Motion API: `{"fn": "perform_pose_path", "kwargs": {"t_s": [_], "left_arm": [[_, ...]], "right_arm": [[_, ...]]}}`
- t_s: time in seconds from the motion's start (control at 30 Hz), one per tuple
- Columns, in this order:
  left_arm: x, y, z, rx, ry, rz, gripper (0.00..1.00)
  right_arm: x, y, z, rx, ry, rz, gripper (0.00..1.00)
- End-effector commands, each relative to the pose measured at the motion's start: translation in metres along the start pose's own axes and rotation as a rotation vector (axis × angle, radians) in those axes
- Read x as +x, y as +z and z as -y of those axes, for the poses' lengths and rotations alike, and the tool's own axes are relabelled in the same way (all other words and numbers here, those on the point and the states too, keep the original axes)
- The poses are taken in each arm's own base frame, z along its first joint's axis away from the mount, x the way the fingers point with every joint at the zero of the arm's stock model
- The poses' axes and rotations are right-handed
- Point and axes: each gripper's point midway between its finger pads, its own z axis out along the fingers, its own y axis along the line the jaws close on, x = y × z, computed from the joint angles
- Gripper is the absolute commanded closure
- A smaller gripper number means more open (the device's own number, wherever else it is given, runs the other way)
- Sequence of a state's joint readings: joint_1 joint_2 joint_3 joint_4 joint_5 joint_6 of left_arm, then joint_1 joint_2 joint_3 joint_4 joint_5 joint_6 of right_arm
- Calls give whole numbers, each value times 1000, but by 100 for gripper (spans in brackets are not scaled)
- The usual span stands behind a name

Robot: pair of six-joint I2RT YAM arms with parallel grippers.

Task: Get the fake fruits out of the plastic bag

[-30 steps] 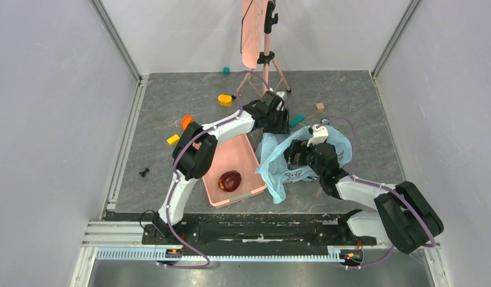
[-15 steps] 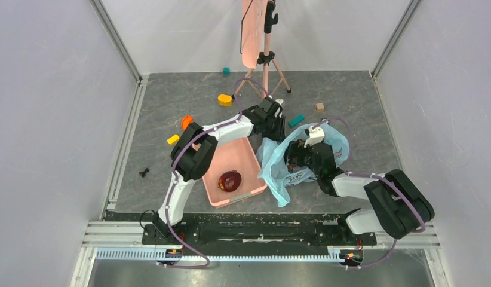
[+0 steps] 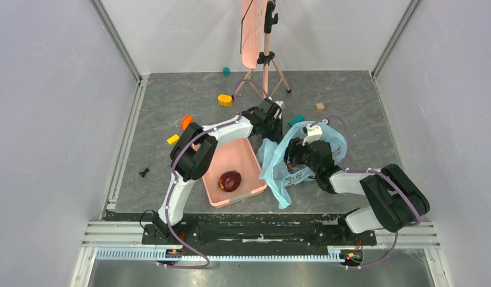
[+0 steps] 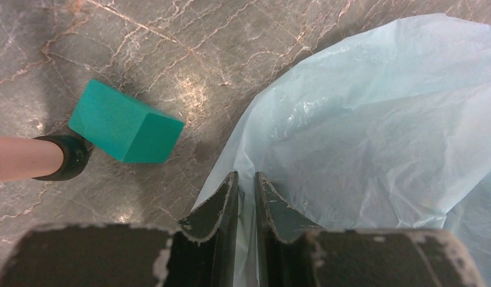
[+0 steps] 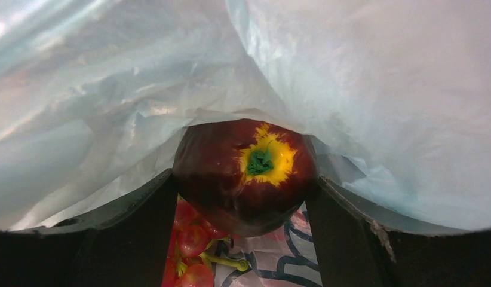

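item: fruit (image 5: 231, 179), dark red, with a yellow patch round a green stem mark
location: inside the bag (image 4: 380, 119), under its folds; hidden in the top view
right gripper (image 5: 244, 177): my fingers stood wide, one on each flank of the fruit, both touching it; i judged it held
left gripper (image 4: 246, 177): my fingers were nearly together, with the bag's thin edge pinched between them
bearing: the fruit lay dead ahead of my right wrist, between the fingers, off to neither side
axis: the stem end faced back at the wrist camera, tipped a little right; my fingers crossed that axis
nearer arm: right, at the fruit; left was at the bag's far-left rim, apart from the fruit
cover: plastic draped over the fruit's top but not over my fingers
second fruit (image 3: 230, 180): lay in the basket (image 3: 236, 154), just left of the bag
next move, judged: draw straight back along the wrist line, out of the bag, then left toward the basket
risk, judged: the film might drag along with the fruit
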State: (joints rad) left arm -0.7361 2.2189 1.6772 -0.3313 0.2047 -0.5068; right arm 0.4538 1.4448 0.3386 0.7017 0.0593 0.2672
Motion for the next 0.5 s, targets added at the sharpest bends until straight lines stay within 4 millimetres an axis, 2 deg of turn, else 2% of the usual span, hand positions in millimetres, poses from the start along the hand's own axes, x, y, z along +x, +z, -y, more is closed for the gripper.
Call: {"fn": "perform_pose_path", "kwargs": {"t_s": [0.0, 0.23, 0.47], "left_arm": [[-14, -18, 4, 11, 10, 47, 79], [-19, -23, -5, -16, -11, 75, 82], [-23, -30, -10, -34, -21, 97, 82]], "right_arm": [[-33, -6, -1, 5, -8, 101, 33], [-39, -34, 5, 36, -6, 110, 35], [-30, -61, 4, 29, 24, 73, 36]]}}
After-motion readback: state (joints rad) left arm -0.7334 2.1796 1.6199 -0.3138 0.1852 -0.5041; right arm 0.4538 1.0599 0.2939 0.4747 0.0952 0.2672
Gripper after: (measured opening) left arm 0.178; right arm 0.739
